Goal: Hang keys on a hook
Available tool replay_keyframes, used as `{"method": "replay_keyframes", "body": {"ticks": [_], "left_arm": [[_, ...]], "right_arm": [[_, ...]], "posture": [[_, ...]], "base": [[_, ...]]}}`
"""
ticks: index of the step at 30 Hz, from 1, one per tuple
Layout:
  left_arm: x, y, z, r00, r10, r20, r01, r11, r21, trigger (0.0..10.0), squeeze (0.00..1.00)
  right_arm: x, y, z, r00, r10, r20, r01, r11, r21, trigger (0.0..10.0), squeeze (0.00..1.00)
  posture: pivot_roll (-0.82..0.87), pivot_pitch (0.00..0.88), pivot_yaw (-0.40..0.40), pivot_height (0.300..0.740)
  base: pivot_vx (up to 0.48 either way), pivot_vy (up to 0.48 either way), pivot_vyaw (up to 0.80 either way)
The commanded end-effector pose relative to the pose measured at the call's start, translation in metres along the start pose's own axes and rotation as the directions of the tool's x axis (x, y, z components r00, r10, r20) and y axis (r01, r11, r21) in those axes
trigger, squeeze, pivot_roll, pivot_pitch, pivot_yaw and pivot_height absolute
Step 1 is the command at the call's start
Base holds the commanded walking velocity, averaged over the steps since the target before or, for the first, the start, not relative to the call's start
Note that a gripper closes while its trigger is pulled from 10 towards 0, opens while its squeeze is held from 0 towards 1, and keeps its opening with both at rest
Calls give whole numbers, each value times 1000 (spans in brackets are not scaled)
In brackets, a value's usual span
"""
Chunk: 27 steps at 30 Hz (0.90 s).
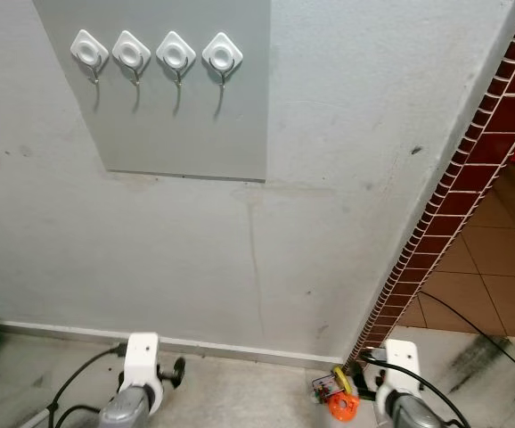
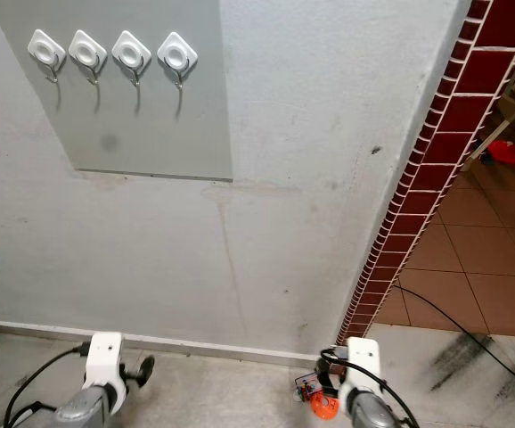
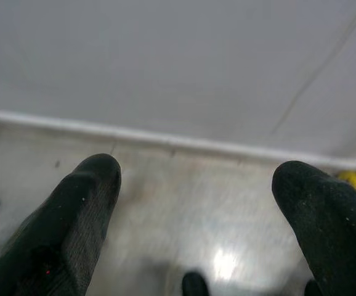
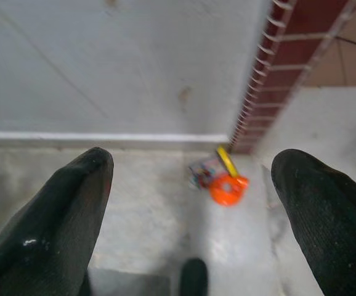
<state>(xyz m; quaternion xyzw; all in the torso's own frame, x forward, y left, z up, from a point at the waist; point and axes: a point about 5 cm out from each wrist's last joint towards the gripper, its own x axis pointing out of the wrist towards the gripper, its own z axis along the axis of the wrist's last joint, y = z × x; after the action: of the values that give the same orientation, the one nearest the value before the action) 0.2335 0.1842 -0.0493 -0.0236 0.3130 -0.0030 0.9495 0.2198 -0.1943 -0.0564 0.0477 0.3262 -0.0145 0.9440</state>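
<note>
Currently the keys (image 4: 220,177), with an orange tag and a yellow piece, lie on the floor (image 4: 165,209) near the foot of the wall, beside the red brick edge (image 1: 471,169). Right gripper (image 4: 193,203): jaws spread, empty, above and short of the keys. Left gripper (image 3: 196,209): likewise spread, idle. Lower the right gripper, straddle the tag, then close. Four hooks (image 1: 155,55) wait high on the wall.

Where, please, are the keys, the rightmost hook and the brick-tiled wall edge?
keys (image 4: 227,187): right wrist view, orange tag.
rightmost hook (image 1: 222,53): left eye view, white base.
brick-tiled wall edge (image 1: 471,160): left eye view, red tile.
</note>
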Motion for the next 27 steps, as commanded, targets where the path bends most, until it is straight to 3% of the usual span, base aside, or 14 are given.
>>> {"method": "replay_keyframes", "body": {"ticks": [1, 10, 18, 27], "left_arm": [[0, 2, 1, 1000, 10, 15, -10, 1000, -8, 10000, 0], [-2, -10, -6, 1000, -27, 12, 26, 996, 82, 10000, 0], [-7, -4, -12, 1000, 8, 29, -8, 1000, 19, 10000, 0], [-23, 6, -52, 987, 31, -160, -13, 994, 111, 10000, 0]], "right_arm": [[1, 3, 4, 1000, 13, 26, -13, 1000, 3, 10000, 0], [-9, -1, -18, 1000, -10, -9, 9, 998, -60, 10000, 0], [-14, -5, -23, 1000, -13, 3, 13, 1000, -4, 10000, 0], [-25, -7, -54, 989, -40, -141, 34, 998, -44, 10000, 0]], "posture": [[-62, 0, 49, 740], [-66, 0, 50, 740], [-84, 0, 56, 740], [-72, 0, 50, 740]], "base": [[0, 0, 0], [0, 0, 0], [0, 0, 0], [0, 0, 0]]}}
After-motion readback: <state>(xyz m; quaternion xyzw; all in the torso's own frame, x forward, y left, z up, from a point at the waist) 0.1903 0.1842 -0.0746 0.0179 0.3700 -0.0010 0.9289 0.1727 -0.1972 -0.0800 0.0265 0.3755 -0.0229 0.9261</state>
